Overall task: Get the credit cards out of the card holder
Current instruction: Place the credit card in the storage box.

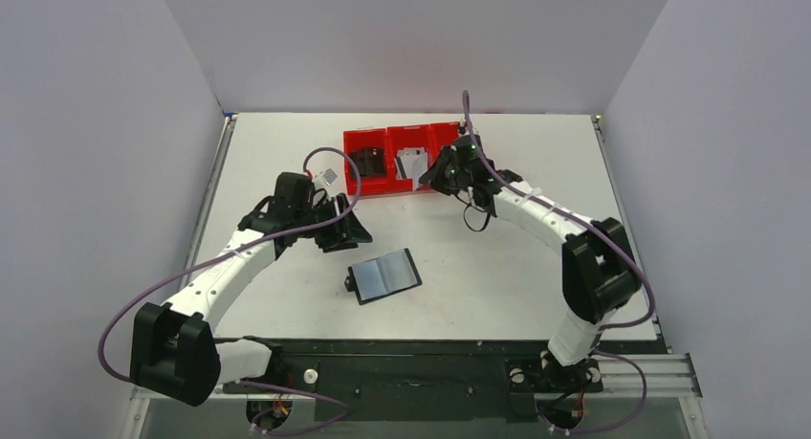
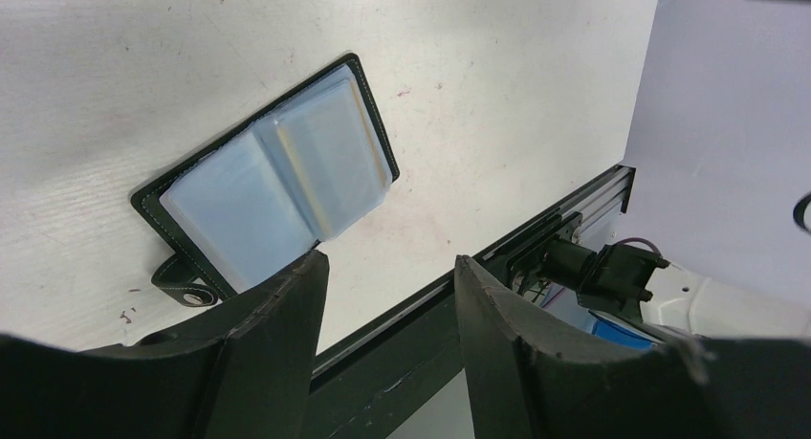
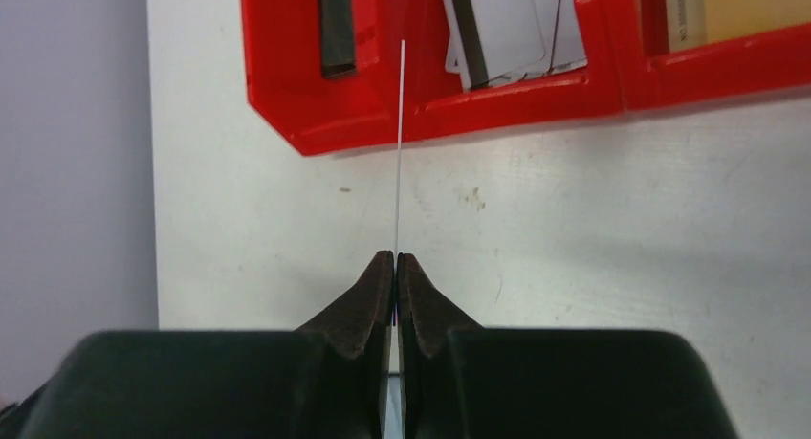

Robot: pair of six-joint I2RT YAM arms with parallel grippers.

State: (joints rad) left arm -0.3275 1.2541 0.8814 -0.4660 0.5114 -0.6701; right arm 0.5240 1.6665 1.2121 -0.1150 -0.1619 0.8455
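Note:
The card holder (image 1: 383,276) lies open on the table, a black wallet with a glossy bluish clear sleeve facing up. It also shows in the left wrist view (image 2: 268,181), its snap tab (image 2: 182,288) at the lower left. My left gripper (image 1: 352,232) is open and empty, hanging above the table just behind the wallet (image 2: 387,259). My right gripper (image 3: 395,257) is shut on a thin credit card (image 3: 399,152) seen edge-on, held in front of the red bins; in the top view it is at the bins' right end (image 1: 443,178).
Red bins (image 1: 386,186) in a row stand at the back middle. They hold a black card (image 3: 337,28), white-grey cards (image 3: 512,28) and a gold card (image 3: 736,4). The table's front rail (image 2: 536,233) lies close beyond the wallet.

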